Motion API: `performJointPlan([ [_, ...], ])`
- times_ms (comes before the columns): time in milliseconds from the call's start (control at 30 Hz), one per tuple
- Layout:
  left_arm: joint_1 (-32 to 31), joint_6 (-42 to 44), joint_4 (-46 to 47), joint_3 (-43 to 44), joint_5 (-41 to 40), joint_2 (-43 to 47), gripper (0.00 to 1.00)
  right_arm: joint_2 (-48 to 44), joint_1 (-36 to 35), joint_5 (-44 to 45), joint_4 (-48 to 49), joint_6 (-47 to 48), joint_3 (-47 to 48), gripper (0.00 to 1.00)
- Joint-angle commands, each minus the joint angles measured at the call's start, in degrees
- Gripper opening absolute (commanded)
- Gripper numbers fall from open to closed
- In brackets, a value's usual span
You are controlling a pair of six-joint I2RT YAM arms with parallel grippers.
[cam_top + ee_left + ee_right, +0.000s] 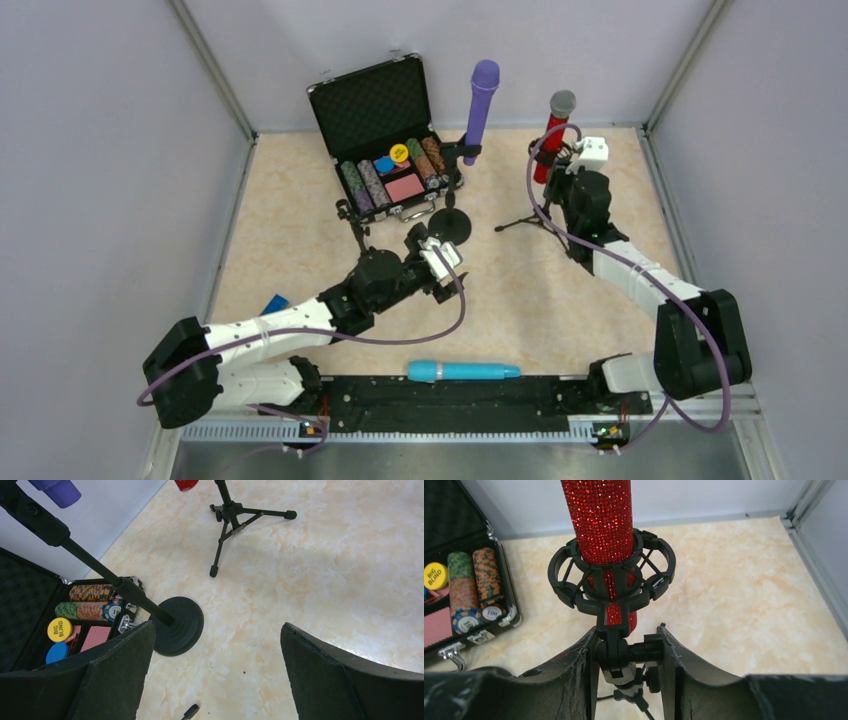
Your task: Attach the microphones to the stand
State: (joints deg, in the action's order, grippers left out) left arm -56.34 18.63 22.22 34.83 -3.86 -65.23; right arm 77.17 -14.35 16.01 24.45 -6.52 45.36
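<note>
Both reach forward: your left end effector (pixel 217 630) gapes at 6 o'clock of the round-base stand (pixel 452 226); your right end effector (pixel 627 630) clamps the tripod stand (pixel 614 652) at its neck.

Twin white-and-black arms, purple wiring everywhere

Left arm (pixel 255 335) and right arm (pixel 640 275) both have white shells, chunky black joints and a loopy purple cable (pixel 463 296). The gripper fingers (pixel 120 675) are matte black, rough-textured wedges.

Glittery red microphone (pixel 601 525), matt black plastic shock mount (pixel 651 587), smooth marbled tabletop (pixel 325 570).
</note>
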Motion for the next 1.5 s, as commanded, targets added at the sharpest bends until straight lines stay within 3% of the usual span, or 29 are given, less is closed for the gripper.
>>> performJointPlan([
  [0,-0.3,0.6,1.9,2.3,0.8,0.2,0.99,-3.6,0.3,-0.4,3.8,-3.5,-2.2,0.05],
  [200,-0.3,0.6,1.9,2.3,0.8,0.3,0.99,-4.7,0.3,-1.9,1.8,-4.2,-2.7,0.57],
  [333,-0.3,0.6,1.8,2.3,0.7,0.3,0.99,-5.8,0.3,-1.9,0.4,-4.8,-2.4,0.81],
  [433,-0.3,0.6,1.8,2.4,0.5,0.3,0.99,-7.1,0.3,-2.1,-0.9,-5.2,-2.3,0.90],
  [767,-0.3,0.7,1.6,2.4,0.6,0.3,0.99,-14.6,0.3,-7.2,-6.5,-8.2,-3.4,0.98],
  [1200,-0.2,0.2,0.7,4.1,-1.2,1.1,0.99,-32.8,0.3,-21.6,-18.6,-15.1,-11.9,0.99],
  [1467,-0.2,-8.1,-13.8,16.4,-1.8,0.5,0.99,-41.7,0.3,-27.6,-27.9,-16.3,-15.1,0.99],
])
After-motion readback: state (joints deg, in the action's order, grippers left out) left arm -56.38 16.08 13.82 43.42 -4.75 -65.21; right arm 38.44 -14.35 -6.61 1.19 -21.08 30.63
